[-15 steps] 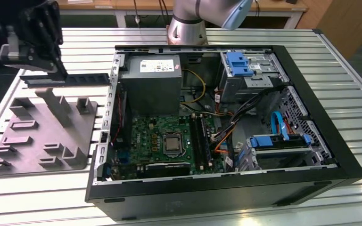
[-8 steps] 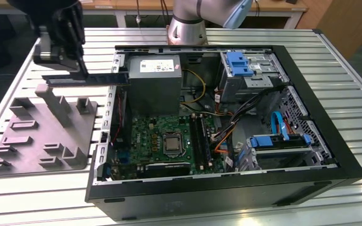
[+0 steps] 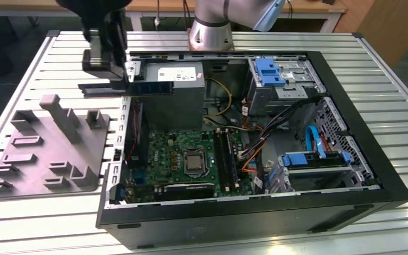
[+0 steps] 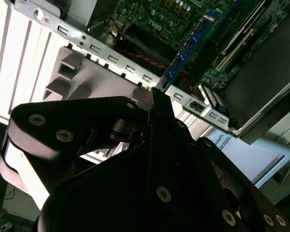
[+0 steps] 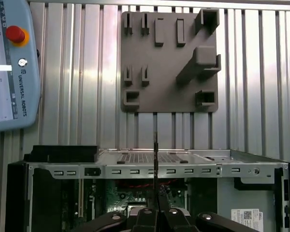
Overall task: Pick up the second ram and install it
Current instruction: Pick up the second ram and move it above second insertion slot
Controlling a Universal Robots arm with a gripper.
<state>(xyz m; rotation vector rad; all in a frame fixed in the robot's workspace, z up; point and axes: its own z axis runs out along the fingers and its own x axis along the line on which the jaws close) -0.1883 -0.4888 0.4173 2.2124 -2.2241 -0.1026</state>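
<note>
The second ram (image 3: 152, 87) is a thin blue-green stick with a pale label. It hangs level in the air over the open computer case's rim, on the exterior view's left. My gripper (image 3: 129, 81) is shut on the middle of it. In the second wrist view the ram (image 4: 187, 46) sticks out from my fingertips (image 4: 157, 99) over the green motherboard (image 4: 154, 17). In the first wrist view it shows edge-on as a thin dark line (image 5: 155, 162) above the case rim (image 5: 135, 170). The motherboard's long black slots (image 3: 225, 154) lie deep in the case, well below the stick.
A grey slotted holder block (image 3: 48, 149) lies on the slatted table beside the case (image 3: 261, 223) and appears again in the first wrist view (image 5: 169, 63). A black bar (image 3: 101, 89) rests by the case rim. Power supply (image 3: 172, 95), cables and drive cages (image 3: 282, 79) crowd the case. A teach pendant (image 5: 9, 63) lies on the table.
</note>
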